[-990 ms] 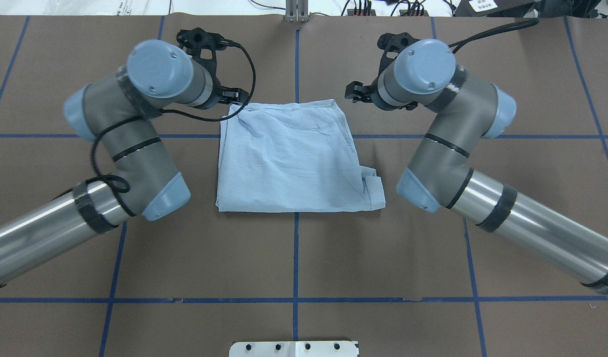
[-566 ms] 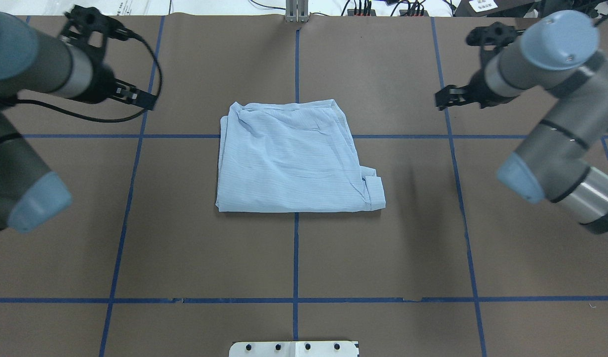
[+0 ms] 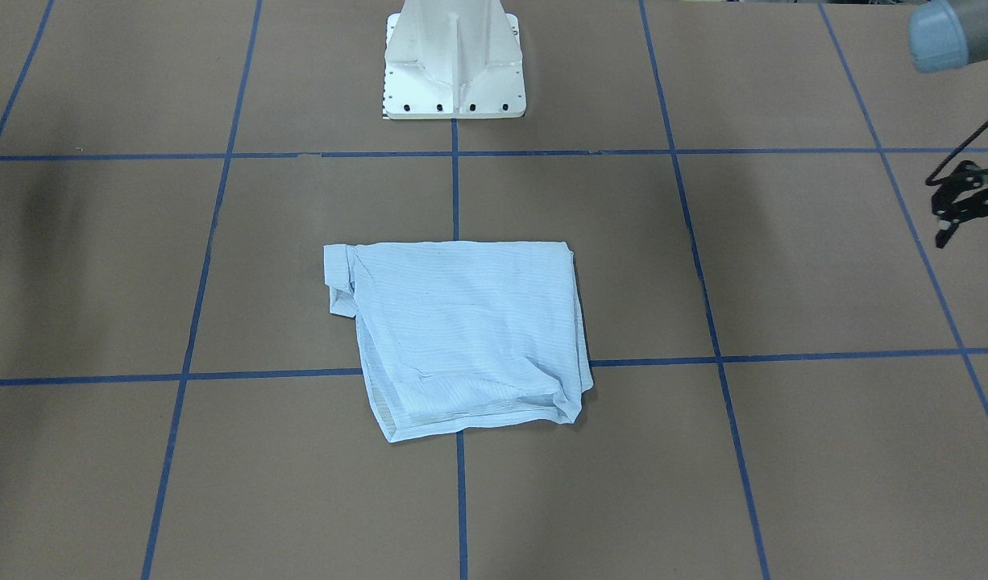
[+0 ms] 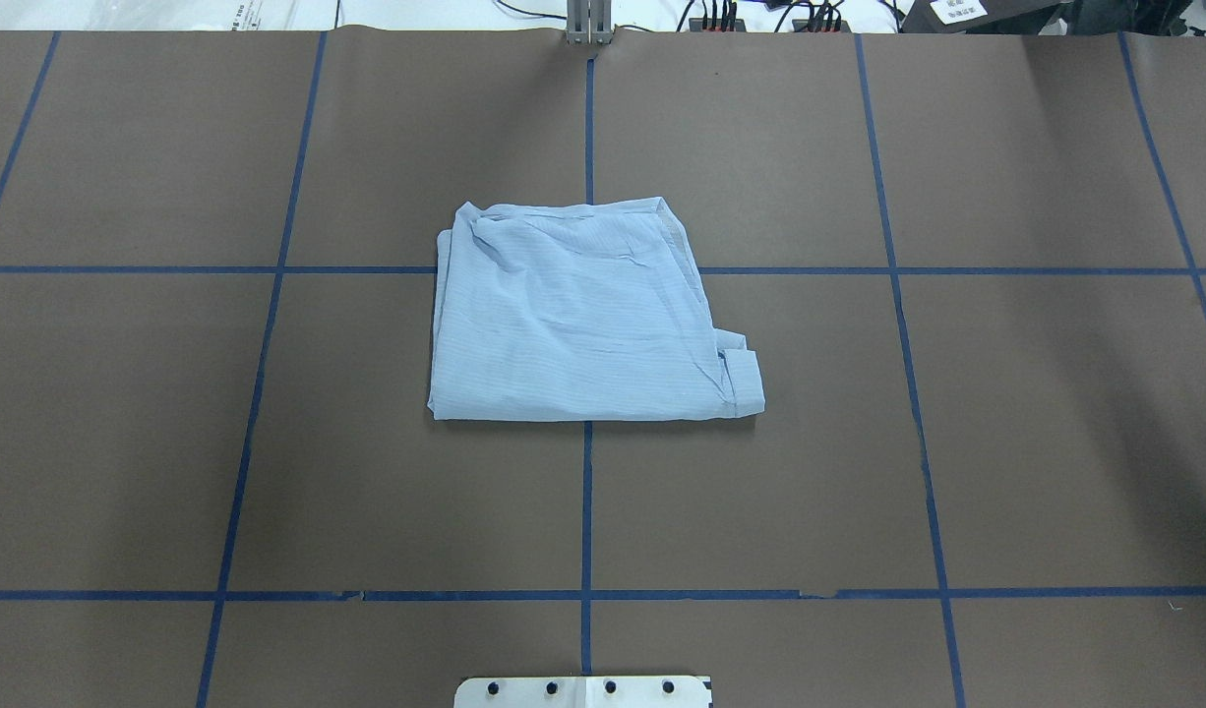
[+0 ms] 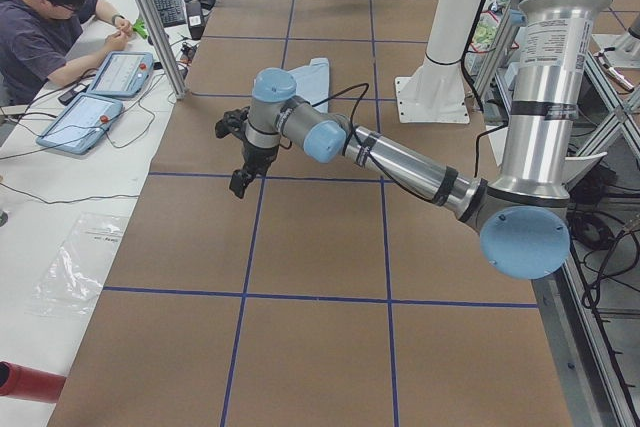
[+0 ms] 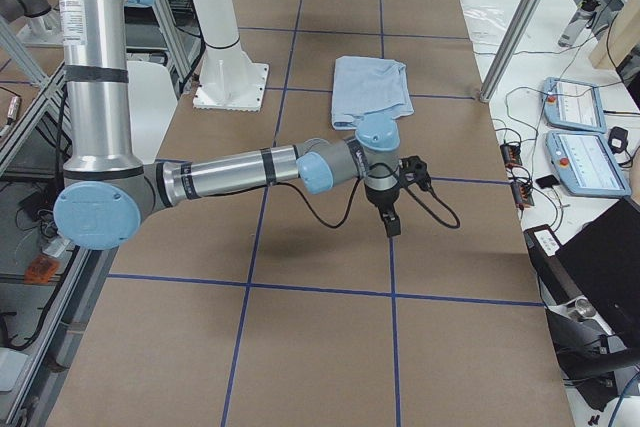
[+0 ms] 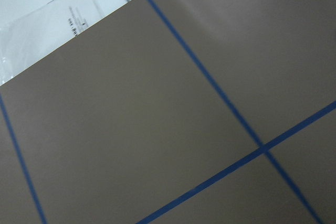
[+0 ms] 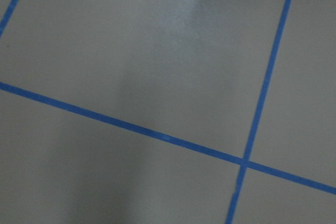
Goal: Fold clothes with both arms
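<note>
Front-facing: the folded shirt (image 3: 462,338) lies mid-tabletop (image 3: 784,266). The left end effector (image 3: 955,201) hangs far right, holding nothing; how far open, I cannot tell.
Overhead: the shirt covers a tape crossing.
Right side: the right end effector (image 6: 390,209) hovers empty, its opening unclear.
Left wrist: a plastic bag (image 7: 42,30), print illegible.

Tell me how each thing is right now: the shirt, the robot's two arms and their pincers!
shirt: folded into a rough square, lying flat on the table, nothing touching it.
left arm: stretched out over bare table, apart from the shirt.
left pincer: pointing down, holding nothing; open or shut, cannot tell.
right arm: stretched out over bare table, apart from the shirt.
right pincer: pointing down, holding nothing; open or shut, cannot tell.
</note>
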Motion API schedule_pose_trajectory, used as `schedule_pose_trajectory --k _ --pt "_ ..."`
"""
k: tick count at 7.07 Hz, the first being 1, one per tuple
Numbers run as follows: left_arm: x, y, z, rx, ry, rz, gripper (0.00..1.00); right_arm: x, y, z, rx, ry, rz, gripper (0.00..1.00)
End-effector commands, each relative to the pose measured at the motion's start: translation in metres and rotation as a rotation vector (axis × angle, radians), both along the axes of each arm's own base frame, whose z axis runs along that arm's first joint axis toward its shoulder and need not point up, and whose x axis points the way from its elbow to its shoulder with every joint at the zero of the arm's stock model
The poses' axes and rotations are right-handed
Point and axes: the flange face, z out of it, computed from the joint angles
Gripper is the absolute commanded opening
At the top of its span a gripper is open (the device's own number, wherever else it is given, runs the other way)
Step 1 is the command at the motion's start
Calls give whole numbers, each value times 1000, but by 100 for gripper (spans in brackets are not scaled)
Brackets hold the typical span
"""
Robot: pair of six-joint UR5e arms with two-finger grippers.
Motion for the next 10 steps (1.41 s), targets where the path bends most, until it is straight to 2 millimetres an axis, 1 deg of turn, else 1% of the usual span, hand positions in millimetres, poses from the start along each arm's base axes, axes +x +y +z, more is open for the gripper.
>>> schedule_pose_trajectory --k 1,2,3,4,5,6,7,9,10 --pt "-77 8 72 -125 -10 -126 100 42 81 84 -137 20 16 100" --pt "-110 10 71 -137 -4 -187 100 46 92 92 -165 0 27 100" --pt "-109 17 83 -183 50 -151 100 46 86 75 -144 -76 26 100" --pt "-107 18 112 -190 69 -65 100 55 85 55 -116 -73 49 100" --pt "-107 22 122 -191 69 -34 100 57 86 56 -135 -73 54 100" --pt "-107 24 126 -217 69 -35 100 60 86 47 -172 -64 62 100" --pt "-109 32 132 -240 72 -41 100 63 91 49 -173 -38 66 100" --pt "-107 47 152 -309 105 -39 100 64 89 51 -176 -6 70 100" --pt "-107 56 154 -350 105 -39 100 67 89 54 -174 21 76 100"
